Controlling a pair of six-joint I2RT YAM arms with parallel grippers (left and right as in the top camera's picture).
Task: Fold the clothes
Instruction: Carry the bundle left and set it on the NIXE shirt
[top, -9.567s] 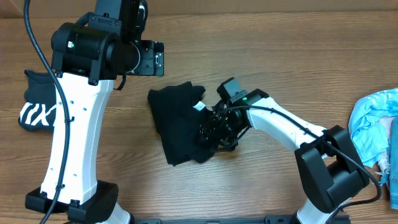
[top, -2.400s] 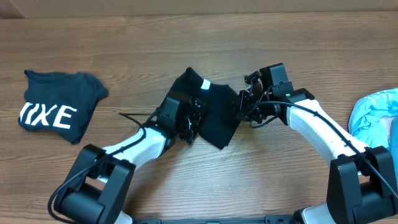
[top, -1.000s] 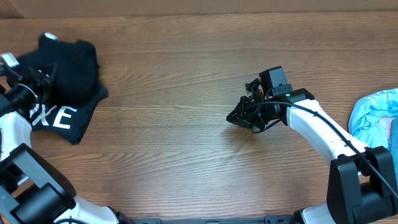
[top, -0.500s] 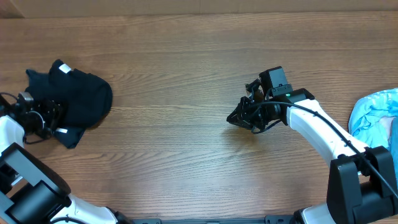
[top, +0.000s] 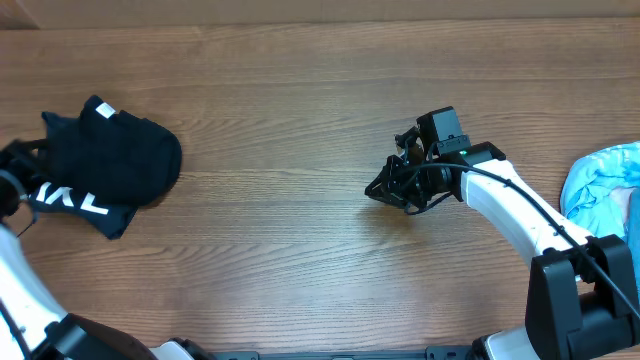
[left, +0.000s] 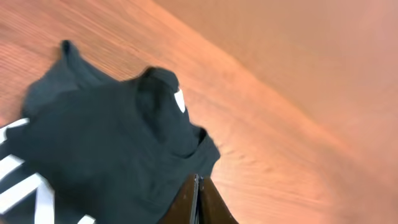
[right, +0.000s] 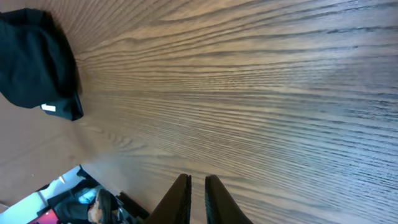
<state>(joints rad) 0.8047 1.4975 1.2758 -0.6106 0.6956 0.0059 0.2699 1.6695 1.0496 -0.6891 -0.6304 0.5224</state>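
Note:
The black shirt (top: 125, 160) lies bunched at the table's left, its white label (top: 105, 110) facing up. It rests on the dark white-lettered top (top: 65, 200), whose letters peek out below it. In the left wrist view the shirt (left: 106, 143) fills the lower left. My left gripper (left: 196, 180) is shut and empty high above the shirt's edge; in the overhead view its arm (top: 10, 190) is a blur at the left edge. My right gripper (top: 385, 190) hovers mid-table, fingers (right: 180, 190) nearly together with nothing between them. The shirt (right: 37, 56) shows far off in the right wrist view.
Light blue pieces (top: 600, 195) are heaped at the right edge, beside the right arm's base. Bare wooden tabletop (top: 280, 150) stretches between the two grippers.
The left gripper let go of the black shirt, leaving it on the lettered top, then closed and pulled back toward the left edge. The right arm has moved a little and closed its gripper.

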